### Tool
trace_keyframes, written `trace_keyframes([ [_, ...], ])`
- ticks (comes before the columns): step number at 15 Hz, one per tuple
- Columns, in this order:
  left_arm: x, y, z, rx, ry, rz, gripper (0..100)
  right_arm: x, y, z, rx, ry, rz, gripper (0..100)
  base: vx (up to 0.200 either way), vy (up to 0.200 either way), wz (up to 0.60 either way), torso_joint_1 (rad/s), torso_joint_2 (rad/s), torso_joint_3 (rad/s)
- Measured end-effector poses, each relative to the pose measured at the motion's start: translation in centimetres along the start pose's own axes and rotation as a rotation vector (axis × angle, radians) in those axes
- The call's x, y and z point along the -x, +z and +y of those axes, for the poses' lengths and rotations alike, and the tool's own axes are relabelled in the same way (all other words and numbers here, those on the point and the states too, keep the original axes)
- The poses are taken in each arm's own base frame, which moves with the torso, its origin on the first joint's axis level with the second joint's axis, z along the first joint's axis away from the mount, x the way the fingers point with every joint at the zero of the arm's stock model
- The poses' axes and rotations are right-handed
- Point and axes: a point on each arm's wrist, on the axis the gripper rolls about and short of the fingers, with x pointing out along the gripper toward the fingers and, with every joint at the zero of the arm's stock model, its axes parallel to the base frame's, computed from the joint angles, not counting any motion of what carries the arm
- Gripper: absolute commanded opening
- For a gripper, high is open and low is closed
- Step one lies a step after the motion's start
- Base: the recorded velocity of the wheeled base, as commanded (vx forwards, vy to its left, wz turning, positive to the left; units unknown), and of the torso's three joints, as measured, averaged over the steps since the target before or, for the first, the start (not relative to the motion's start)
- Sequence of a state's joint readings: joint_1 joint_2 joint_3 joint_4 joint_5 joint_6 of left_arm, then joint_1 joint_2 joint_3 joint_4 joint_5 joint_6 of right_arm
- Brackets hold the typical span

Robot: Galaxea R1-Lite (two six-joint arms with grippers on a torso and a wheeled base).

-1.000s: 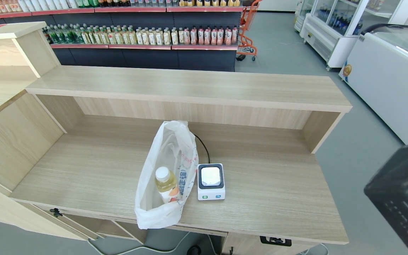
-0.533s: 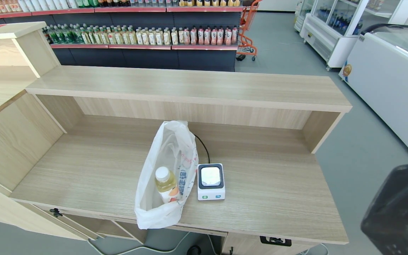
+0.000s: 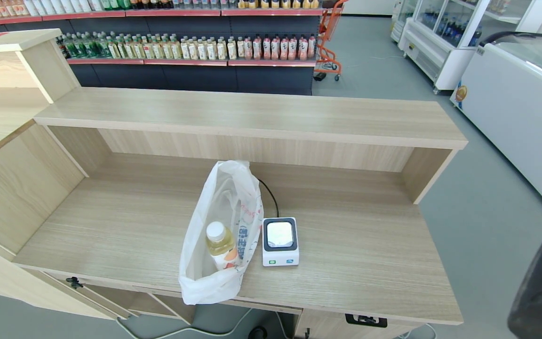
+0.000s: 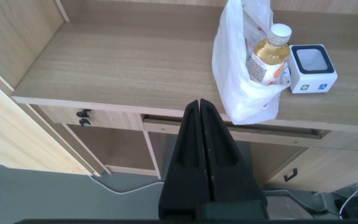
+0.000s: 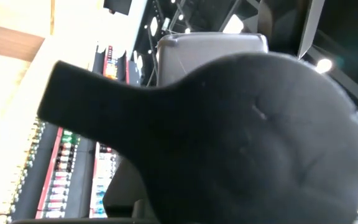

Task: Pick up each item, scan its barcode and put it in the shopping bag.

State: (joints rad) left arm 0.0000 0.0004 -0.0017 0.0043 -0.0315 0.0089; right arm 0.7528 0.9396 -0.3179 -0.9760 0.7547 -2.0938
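Fingers (image 4: 190,134) of the left gripper (image 4: 199,106) are pressed together, empty, well apart from the bag (image 3: 226,193). Right gripper (image 5: 185,124): most likely holding something; how far it is open cannot be told. The bottle (image 3: 219,245) stands inside the bag. Risk: the bag overhangs the counter (image 3: 355,254) edge; a nudge could tip it off.

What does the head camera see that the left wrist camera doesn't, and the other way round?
Head view, not left wrist view: the store shelves full of drink bottles, the orange cart and the white freezers.
Left wrist view, not head view: the left gripper, shut, out in front of the counter's near edge.
Both: the shopping bag with the bottle inside it, the scanner right beside the bag, and the wooden counter they sit on.
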Motion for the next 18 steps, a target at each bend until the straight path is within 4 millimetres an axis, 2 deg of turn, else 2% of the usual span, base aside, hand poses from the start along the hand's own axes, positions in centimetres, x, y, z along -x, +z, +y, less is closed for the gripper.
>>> trace_keyframes([
  [15,0.0,0.0,0.0,0.0,0.0,0.0,0,1.2,0.9,-0.4,-0.015,0.029,0.023,0,0.0,0.0,0.0,0.0,0.0,0.0],
  [17,0.0,0.0,0.0,0.0,0.0,0.0,0,0.8,0.6,0.4,-0.124,0.099,0.103,0,0.0,0.0,0.0,0.0,0.0,0.0],
  [18,0.0,0.0,0.0,0.0,0.0,0.0,0,0.5,0.2,1.0,-0.258,0.153,0.195,0,0.0,0.0,0.0,0.0,0.0,0.0],
])
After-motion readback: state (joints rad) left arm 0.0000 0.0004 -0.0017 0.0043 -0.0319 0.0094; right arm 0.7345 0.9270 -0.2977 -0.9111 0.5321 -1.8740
